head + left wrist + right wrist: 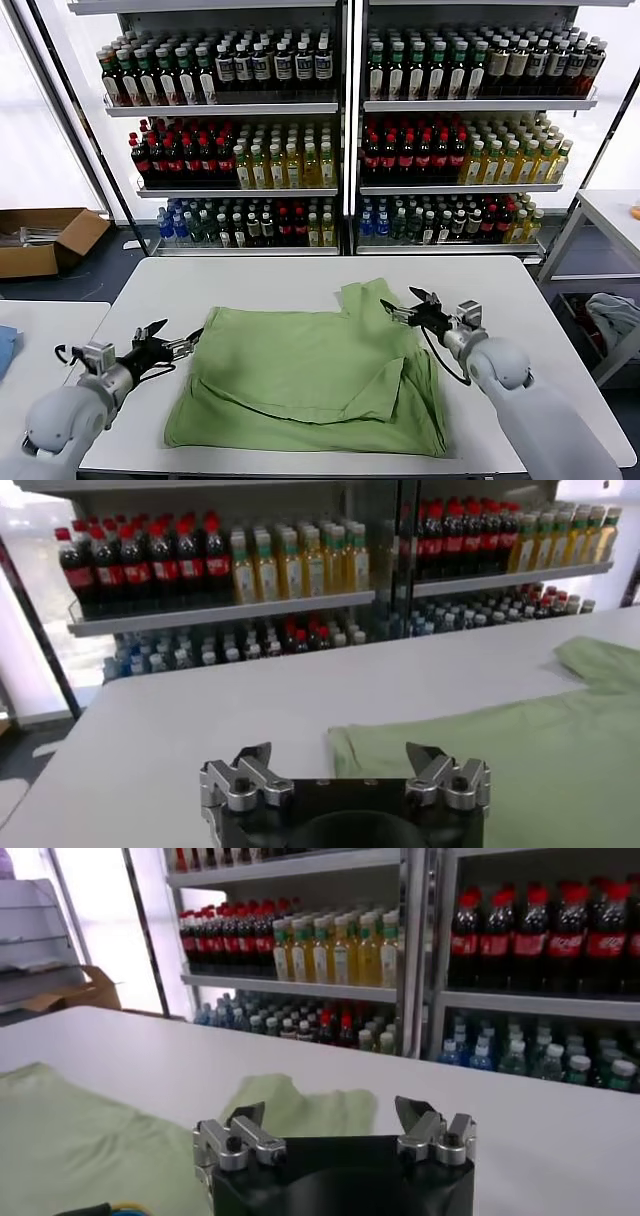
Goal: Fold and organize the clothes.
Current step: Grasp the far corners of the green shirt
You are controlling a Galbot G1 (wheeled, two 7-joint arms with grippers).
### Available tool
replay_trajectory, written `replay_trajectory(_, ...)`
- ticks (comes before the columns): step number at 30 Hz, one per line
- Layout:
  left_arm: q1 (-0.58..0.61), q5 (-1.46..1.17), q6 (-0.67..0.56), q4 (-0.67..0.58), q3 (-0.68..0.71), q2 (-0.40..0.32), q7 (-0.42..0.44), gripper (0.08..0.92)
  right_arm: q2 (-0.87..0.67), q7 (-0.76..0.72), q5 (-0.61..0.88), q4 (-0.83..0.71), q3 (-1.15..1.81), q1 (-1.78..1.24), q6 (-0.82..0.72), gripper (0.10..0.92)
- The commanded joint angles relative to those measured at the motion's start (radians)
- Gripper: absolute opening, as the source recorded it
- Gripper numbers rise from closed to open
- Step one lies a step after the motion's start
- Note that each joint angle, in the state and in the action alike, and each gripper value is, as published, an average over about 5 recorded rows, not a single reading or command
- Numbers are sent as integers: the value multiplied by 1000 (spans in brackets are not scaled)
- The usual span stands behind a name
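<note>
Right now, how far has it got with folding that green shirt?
Early on. The green shirt lies spread on the white table with one lower part turned over. Nothing is in hand: the left gripper and right gripper are open at its sides. Most folding and the tidying remain.

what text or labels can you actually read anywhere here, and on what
None can be read.
Bottle labels on the shelves: too small and blurred in all views.
Red labels on the dark cola bottles: white script, blurred, unreadable.
Green shirt: no print showing.
Cardboard box: no readable marking.
</note>
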Motion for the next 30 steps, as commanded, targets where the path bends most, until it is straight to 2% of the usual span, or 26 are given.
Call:
replay_trajectory(1, -333, -10, -24, 324, 259, 10, 7, 823, 94, -18, -12, -275, -130, 210, -15, 823)
replay_trajectory(16, -403, 3, -16, 407, 338, -38, 1, 823, 100, 13, -29, -297, -146, 199, -65, 803)
replay_trajectory(22, -405, 1, 13, 411, 373, -45, -11, 798, 92, 13, -26, -273, -151, 188, -75, 646)
replay_trajectory(30, -382, 5, 22, 390, 379, -57, -21, 582, 82, 13, -14, -233, -147, 174, -74, 412)
